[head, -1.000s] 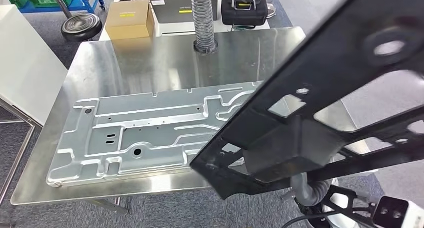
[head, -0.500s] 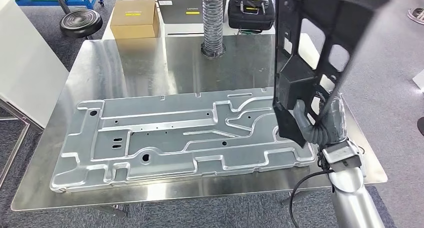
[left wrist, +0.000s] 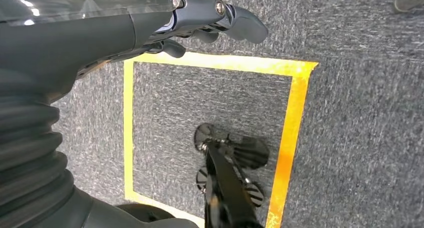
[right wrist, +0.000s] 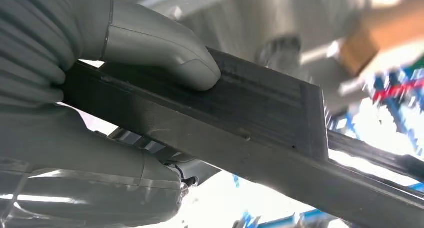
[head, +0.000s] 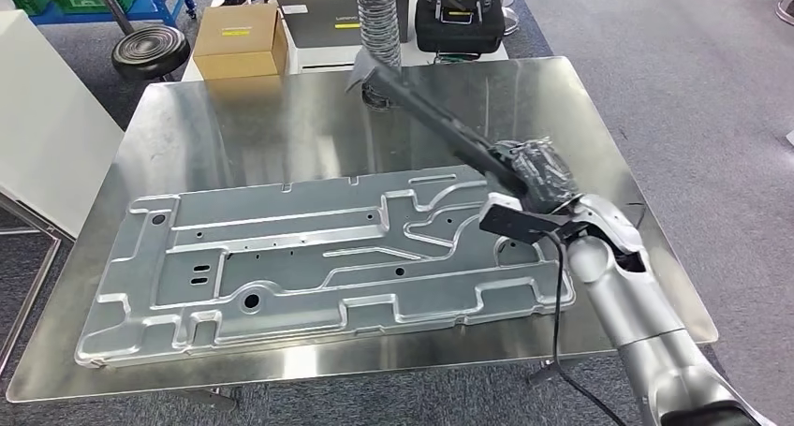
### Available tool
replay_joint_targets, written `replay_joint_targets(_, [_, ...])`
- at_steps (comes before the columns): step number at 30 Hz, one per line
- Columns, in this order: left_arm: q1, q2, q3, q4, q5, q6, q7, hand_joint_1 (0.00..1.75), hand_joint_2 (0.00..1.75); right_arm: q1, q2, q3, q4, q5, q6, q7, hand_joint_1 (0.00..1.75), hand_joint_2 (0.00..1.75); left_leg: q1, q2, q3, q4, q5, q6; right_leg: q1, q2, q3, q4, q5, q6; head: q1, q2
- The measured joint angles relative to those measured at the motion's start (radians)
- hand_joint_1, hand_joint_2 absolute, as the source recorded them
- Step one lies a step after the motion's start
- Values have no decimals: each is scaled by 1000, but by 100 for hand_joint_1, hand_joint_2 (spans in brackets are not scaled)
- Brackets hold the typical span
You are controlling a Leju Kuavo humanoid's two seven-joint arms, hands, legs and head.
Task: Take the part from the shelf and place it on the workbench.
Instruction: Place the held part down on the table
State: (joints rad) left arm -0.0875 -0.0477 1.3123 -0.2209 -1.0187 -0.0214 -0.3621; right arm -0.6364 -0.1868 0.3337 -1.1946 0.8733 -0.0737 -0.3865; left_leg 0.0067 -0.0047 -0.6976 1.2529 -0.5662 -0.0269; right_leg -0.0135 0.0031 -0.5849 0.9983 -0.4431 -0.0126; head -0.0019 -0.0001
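Note:
The black frame-like part [head: 431, 117] appears edge-on as a long dark bar, slanting from my right hand [head: 536, 171] up toward the back middle of the steel workbench [head: 281, 126]. My right hand grips its near end above the bench's right side, beside the far right corner of the large stamped metal panel [head: 309, 257]. In the right wrist view the thumb and fingers of my right hand [right wrist: 125, 37] clamp the part's black edge [right wrist: 260, 118]. Whether the part touches the bench I cannot tell. My left hand [left wrist: 210, 22] hangs over the carpet, holding nothing.
A corrugated hose coil [head: 377, 23] stands at the bench's back edge, close to the part's far tip. Behind it are a cardboard box [head: 239, 37], a laptop [head: 323, 14] and a black case [head: 459, 14]. A stool [head: 150, 47] and a white table [head: 47, 136] sit left.
The part has swung from upright in front of the camera down to a low slant over the bench's right side. My right hand moved forward and lower with it.

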Motion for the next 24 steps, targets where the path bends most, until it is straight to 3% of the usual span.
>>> replay_joint_targets(1, [1, 0, 0, 0, -2, -1, 0, 0, 175, -15, 10, 35, 30, 1, 7, -3, 175, 175, 0, 0, -25, 41, -5, -1, 1, 0, 2, 0, -2, -1, 0, 0])
replay_joint_targets(2, [1, -1, 0, 0, -3, -1, -1, 0, 175, -30, 19, 68, 57, 0, 15, -5, 175, 175, 0, 0, -32, 43, 10, 0, 3, 0, 5, 1, -4, -2, -1, 0])
replay_joint_targets(3, [2, -1, 0, 0, -4, -2, -3, 0, 175, -46, 28, 99, 79, -2, 25, -7, 175, 175, 0, 0, -19, 4, 44, 2, 3, 1, 10, 1, -6, -3, -1, 0])
replay_joint_targets(5, [2, -2, 0, 0, -5, -2, -5, 0, 175, -88, 49, 158, 115, -10, 47, -10, 175, 175, -1, 0, 41, -136, 120, 10, 7, 4, 17, 3, -13, -1, -1, 0])
replay_joint_targets(6, [1, -2, 0, 0, -5, -2, -6, 0, 175, -110, 63, 188, 131, -13, 57, -9, 175, 175, -3, 1, 67, -193, 140, 14, 9, 7, 18, 5, -16, 2, -1, 0])
replay_joint_targets(8, [0, -3, 0, 0, -5, 0, -8, 0, 175, -144, 91, 243, 157, -17, 70, -4, 175, 175, -6, 0, 87, -239, 145, 21, 12, 11, 16, 6, -18, 10, -1, 0])
replay_joint_targets(11, [1, -7, 0, 0, -5, -1, -12, 0, 175, -176, 123, 306, 176, -15, 81, 7, 175, 175, -1, -1, 88, -248, 147, 34, 10, 8, 9, 19, -31, 25, -1, 0])
replay_joint_targets(13, [1, -9, 0, 0, -5, -4, -17, 0, 175, -199, 137, 341, 182, -19, 93, 18, 175, 175, 3, -1, 90, -253, 149, 43, 8, 7, -28, 100, -77, 33, 2, 0])
replay_joint_targets(15, [1, -9, 0, 0, -7, -8, -21, 0, 175, -217, 147, 377, 187, -24, 106, 26, 175, 175, 3, -1, 91, -253, 147, 47, 6, 6, -96, 238, -136, 39, 5, 0])
replay_joint_targets(16, [1, -9, 0, 0, -7, -9, -22, 0, 175, -221, 151, 394, 189, -27, 113, 30, 175, 175, 3, -2, 91, -252, 146, 48, 6, 5, -123, 287, -147, 40, 5, 0])
replay_joint_targets(17, [1, -9, 0, 0, -7, -10, -23, 0, 175, -225, 156, 410, 192, -29, 118, 32, 175, 175, 2, -3, 92, -251, 145, 48, 5, 4, -133, 300, -139, 40, 5, 0])
replay_joint_targets(18, [2, -10, 0, 0, -7, -11, -24, 0, 175, -229, 160, 424, 196, -32, 122, 34, 175, 175, 2, -4, 92, -250, 144, 47, 5, 4, -123, 269, -111, 38, 5, 0])
replay_joint_targets(21, [2, -15, 0, 0, -8, -13, -26, 0, 175, -256, 178, 465, 216, -40, 136, 35, 175, 175, 0, -7, 93, -245, 139, 40, 11, 1, -38, 67, -11, 20, 5, 0])
replay_joint_targets(22, [2, -17, 0, 0, -9, -14, -27, 0, 175, -266, 186, 479, 227, -42, 143, 36, 175, 175, -1, -7, 92, -244, 138, 35, 15, 1, -22, 27, 1, 14, 5, 0])
replay_joint_targets(24, [1, -19, 0, 0, -9, -15, -29, 0, 175, -278, 202, 507, 254, -45, 159, 37, 175, 175, -1, -5, 92, -245, 138, 26, 20, 0, -16, 10, 2, 8, 5, 0])
